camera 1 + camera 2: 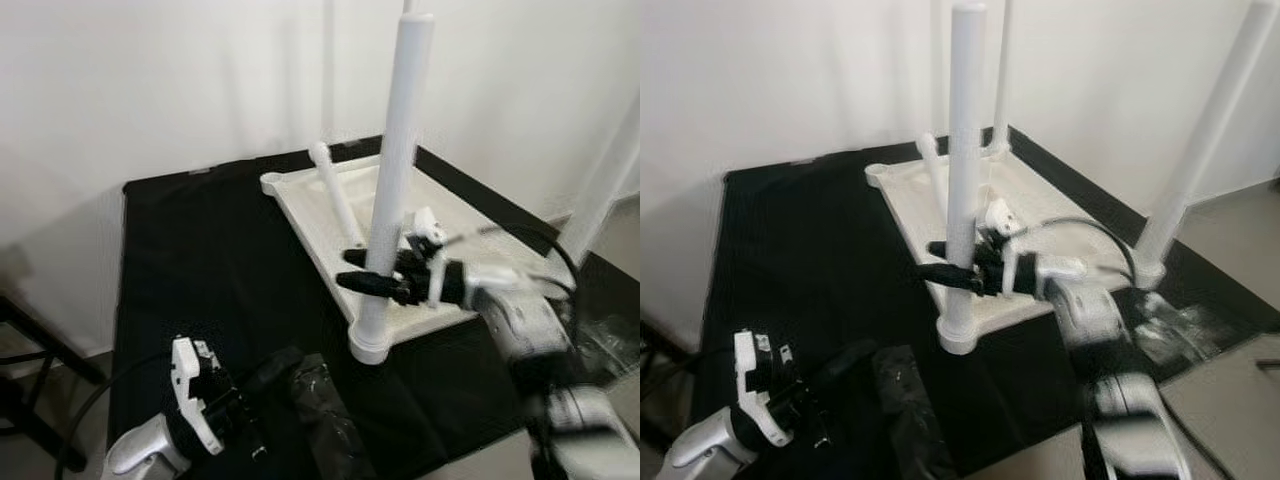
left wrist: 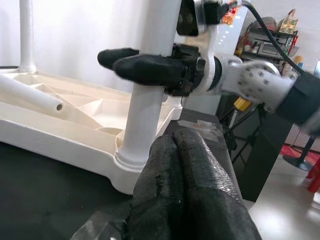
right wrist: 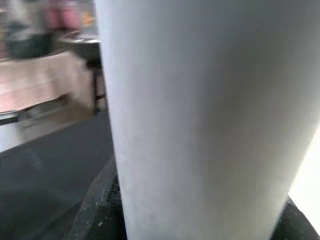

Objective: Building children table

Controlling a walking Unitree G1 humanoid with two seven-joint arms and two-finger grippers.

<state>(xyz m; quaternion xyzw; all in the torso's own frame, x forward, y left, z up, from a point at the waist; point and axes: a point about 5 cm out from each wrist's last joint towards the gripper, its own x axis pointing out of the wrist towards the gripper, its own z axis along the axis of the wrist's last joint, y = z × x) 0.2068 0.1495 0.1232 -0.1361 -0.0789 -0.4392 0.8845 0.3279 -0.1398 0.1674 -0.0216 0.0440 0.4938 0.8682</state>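
A white children's table top (image 1: 300, 215) lies upside down on a black mat (image 1: 200, 270). A white leg (image 1: 395, 170) stands upright in its near corner socket (image 1: 370, 345). My right gripper (image 1: 362, 271) is shut on this leg low down, one black finger (image 2: 150, 70) on each side. Two more legs stand in other corners, one at the right (image 1: 1200, 150) and one at the back (image 1: 1000, 70). A loose leg (image 1: 336, 195) lies across the top. My left gripper (image 2: 182, 140) is shut and holds nothing, low over the mat just short of the near corner.
A white wall (image 1: 150, 80) runs behind the mat. A dark furniture frame (image 1: 20, 370) stands at the far left. A black cable (image 1: 1090, 228) loops over the right arm. Shelves with small items (image 2: 275, 40) and a stand (image 2: 300, 150) are off to the side.
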